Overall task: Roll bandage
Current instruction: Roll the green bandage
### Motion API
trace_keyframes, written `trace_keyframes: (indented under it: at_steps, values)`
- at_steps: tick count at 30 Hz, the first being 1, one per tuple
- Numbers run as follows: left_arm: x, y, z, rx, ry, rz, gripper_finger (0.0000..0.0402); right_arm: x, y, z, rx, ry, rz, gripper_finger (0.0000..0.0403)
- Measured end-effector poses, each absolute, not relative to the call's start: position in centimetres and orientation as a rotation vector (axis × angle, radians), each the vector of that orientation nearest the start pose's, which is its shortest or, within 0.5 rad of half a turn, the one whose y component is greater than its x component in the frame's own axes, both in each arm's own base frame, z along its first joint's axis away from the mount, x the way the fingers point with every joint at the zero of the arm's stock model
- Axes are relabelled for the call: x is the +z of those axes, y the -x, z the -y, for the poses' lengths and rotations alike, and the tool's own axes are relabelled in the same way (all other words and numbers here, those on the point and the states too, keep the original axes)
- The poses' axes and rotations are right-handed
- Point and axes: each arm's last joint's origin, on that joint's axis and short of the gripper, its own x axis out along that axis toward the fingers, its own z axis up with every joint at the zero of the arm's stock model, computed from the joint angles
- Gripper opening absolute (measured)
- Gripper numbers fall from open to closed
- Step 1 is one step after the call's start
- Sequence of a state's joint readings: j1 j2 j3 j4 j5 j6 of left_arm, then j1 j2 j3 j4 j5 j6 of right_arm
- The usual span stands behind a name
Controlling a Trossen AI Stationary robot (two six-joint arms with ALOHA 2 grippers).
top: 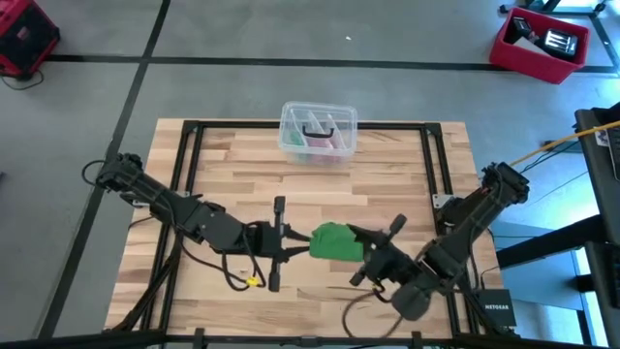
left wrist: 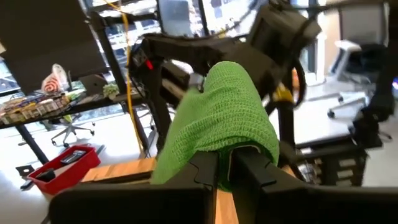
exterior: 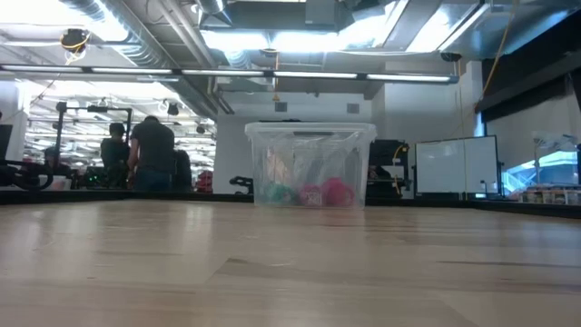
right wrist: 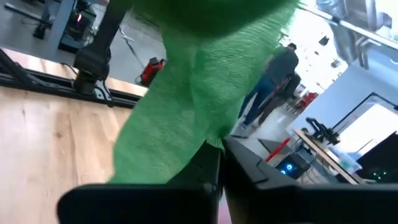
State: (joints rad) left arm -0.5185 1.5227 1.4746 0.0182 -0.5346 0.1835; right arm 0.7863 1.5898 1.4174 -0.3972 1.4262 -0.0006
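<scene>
**High view: green bandage held between two grippers, mid-roll**

High view: the bandage is seen bunched in the air above the table, pinched between the left gripper and the right gripper.

Low view: only a clear box is shown.

Left wrist view: fingers are clamped on the fabric.

Right wrist view: fingers are closed on it too. A coordinated turn is judged to be needed next.

The bandage is bright green with a fine woven weave, between the dark left hand and dark right hand. The counter is pale striped wood, black-framed. The box is clear, holding pink, green and dark items.
</scene>
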Motion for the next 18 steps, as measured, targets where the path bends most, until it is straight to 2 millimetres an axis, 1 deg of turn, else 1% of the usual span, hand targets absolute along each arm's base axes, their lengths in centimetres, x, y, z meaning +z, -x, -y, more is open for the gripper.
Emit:
trace_keyframes:
  at_steps: [4,7,12,14,18]
  values:
    - [40.7,-30.3,17.0,-0.027,-0.25,-0.076,0.0017,34.7,-24.3,-23.4,-0.57,0.523,-0.237,0.0006]
    - [40.5,-29.7,18.0,-0.054,-0.288,-0.086,0.0017,34.7,-23.0,-24.6,-0.524,0.532,-0.222,0.0008]
    - [40.6,-28.7,19.3,-0.006,-0.35,-0.084,0.0017,34.6,-21.2,-26.1,-0.45,0.553,-0.211,0.0005]
    - [40.9,-28.2,19.6,-0.005,-0.353,-0.067,0.0017,34.4,-20.6,-26.4,-0.431,0.559,-0.211,0.0004]
    - [42.5,-26.9,20.3,-0.025,-0.345,0.034,0.0017,33.7,-19.7,-26.4,-0.405,0.541,-0.224,0.0003]
